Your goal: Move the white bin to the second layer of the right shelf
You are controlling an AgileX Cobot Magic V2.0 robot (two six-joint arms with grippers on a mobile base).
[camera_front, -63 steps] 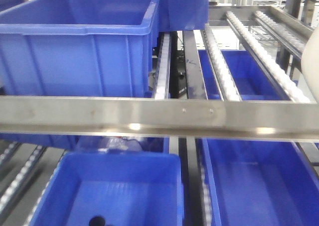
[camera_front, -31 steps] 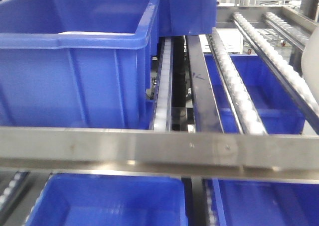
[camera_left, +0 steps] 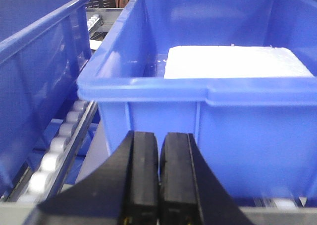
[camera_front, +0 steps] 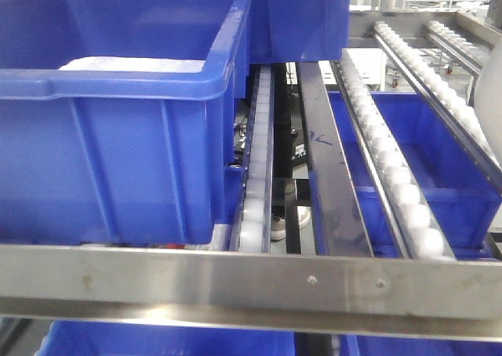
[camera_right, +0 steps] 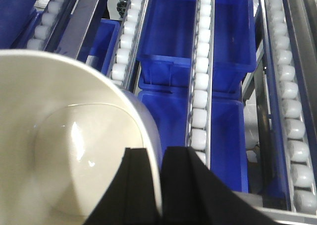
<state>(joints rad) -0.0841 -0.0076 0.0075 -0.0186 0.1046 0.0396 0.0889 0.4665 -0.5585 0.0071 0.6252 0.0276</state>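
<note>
My right gripper (camera_right: 161,185) is shut on the rim of the white bin (camera_right: 64,136), one finger inside the wall and one outside. The cream tub hangs tilted above the roller lanes (camera_right: 200,86) of the right shelf second layer. From the front only a pale sliver of the white bin (camera_front: 492,97) shows at the right edge, over the rollers behind the flat steel front bar (camera_front: 235,289). My left gripper (camera_left: 158,175) is shut on nothing, just in front of a blue crate (camera_left: 237,121).
A large blue crate (camera_front: 118,136) holding a white slab (camera_left: 233,61) fills the left lanes of this level, with another crate (camera_left: 34,61) beside it. Lower blue crates (camera_right: 183,31) lie beneath the rollers. Steel rails (camera_front: 329,176) run between the lanes.
The front view has risen and closed in: the steel front bar has slid down the frame and the blue crate looms larger. The white bin's edge stays at the right border.
</note>
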